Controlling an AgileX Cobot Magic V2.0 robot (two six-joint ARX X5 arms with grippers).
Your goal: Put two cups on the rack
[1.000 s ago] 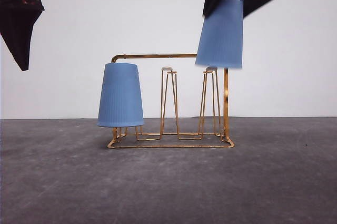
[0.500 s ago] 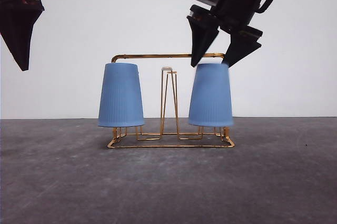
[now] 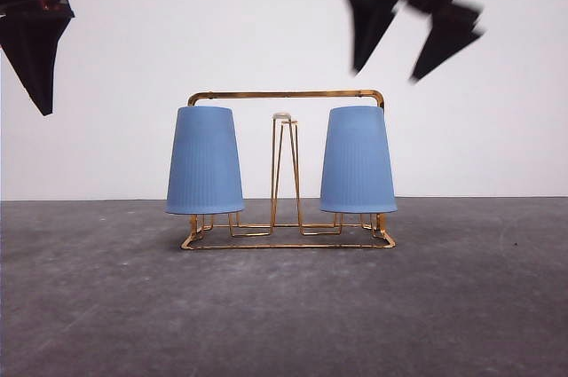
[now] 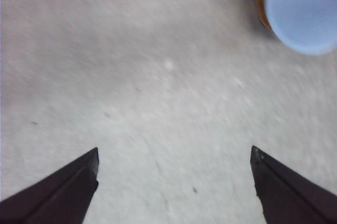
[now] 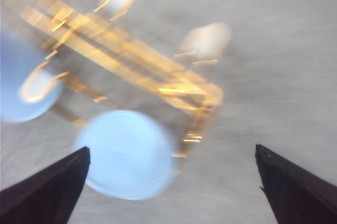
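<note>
1. On my front camera, the gold wire rack with an arched rectangular frame and flat wire base (image 3: 286, 93) stands on the dark grey matte tabletop (image 3: 284, 315), in front of a plain white wall (image 3: 222, 22).
2. One light-blue ribbed tapered plastic tumbler (image 3: 205, 161) sits upside down over the rack's left peg, its rim just above the base wires.
3. A second identical light-blue tumbler (image 3: 358, 161) sits upside down over the right peg, level with the first.
4. Between them I see the bare middle hairpin peg with its white tip (image 3: 282, 116), upright and touching neither cup.
5. My right gripper (image 3: 415, 49) is blurred, above the right-hand cup and clear of it; its two dark fingers are spread wide and hold nothing.
6. The right wrist camera looks down on that cup's closed bottom (image 5: 126, 153) beside the gold frame (image 5: 158, 74), between the parted fingers (image 5: 47, 192).
7. My left gripper (image 3: 35, 40) hangs at the upper left, well apart from the rack.
8. Its wrist camera shows the fingers (image 4: 63, 190) wide apart and empty over bare table, the left cup (image 4: 303, 10) at the corner.
</note>
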